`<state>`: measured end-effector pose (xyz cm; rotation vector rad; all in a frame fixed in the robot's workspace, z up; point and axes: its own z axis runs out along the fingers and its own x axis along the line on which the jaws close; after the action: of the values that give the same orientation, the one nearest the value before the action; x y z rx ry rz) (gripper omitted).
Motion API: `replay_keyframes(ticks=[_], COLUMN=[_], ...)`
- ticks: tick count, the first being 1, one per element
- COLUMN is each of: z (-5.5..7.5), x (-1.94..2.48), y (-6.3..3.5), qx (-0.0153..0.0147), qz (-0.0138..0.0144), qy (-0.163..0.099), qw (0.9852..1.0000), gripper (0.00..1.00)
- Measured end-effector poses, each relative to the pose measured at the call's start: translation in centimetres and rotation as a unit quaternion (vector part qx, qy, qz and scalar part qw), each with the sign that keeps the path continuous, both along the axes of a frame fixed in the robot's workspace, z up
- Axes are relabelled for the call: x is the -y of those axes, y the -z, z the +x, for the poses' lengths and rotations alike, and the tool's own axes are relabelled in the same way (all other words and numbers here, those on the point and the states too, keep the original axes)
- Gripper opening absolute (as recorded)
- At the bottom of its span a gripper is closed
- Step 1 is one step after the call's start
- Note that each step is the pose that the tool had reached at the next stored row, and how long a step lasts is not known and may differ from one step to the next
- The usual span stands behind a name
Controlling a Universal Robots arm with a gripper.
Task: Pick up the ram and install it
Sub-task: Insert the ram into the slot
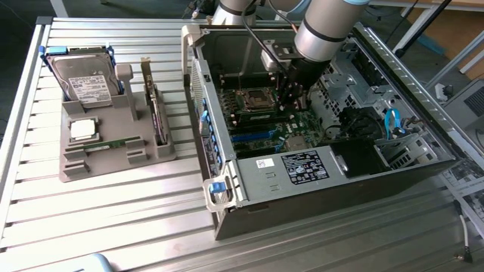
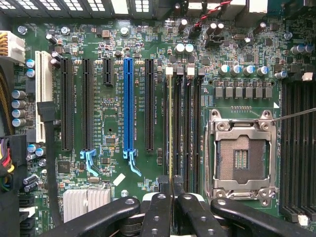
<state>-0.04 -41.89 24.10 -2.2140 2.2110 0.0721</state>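
Inside the computer case (image 1: 257, 175), exterior view: gripper (image 1: 286, 106) down over the motherboard | wrist view: clamped shut on the ram (image 2: 171, 128), held edge-on along the outermost of the memory slots (image 2: 185, 128), beside the processor socket (image 2: 242, 158) | pickup done; full seating apparently left, unconfirmed.

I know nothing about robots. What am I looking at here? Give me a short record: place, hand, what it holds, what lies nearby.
place: open computer case on a slatted table
hand: shut on the ram, low over the motherboard
ram: seen edge-on, lined up along a memory slot beside the empty socket
seated in slot: cannot tell
tray: at the exterior view's left of the case, holding a hard drive, a processor and an upright card
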Motion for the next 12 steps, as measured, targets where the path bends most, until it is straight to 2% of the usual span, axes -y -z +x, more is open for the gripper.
replay_keyframes(ticks=[12], z=[-0.11], x=[-0.05], y=[0.00], qx=[0.0000], qz=[0.0000], qy=[0.000], qw=[1.0000], gripper=[0.12])
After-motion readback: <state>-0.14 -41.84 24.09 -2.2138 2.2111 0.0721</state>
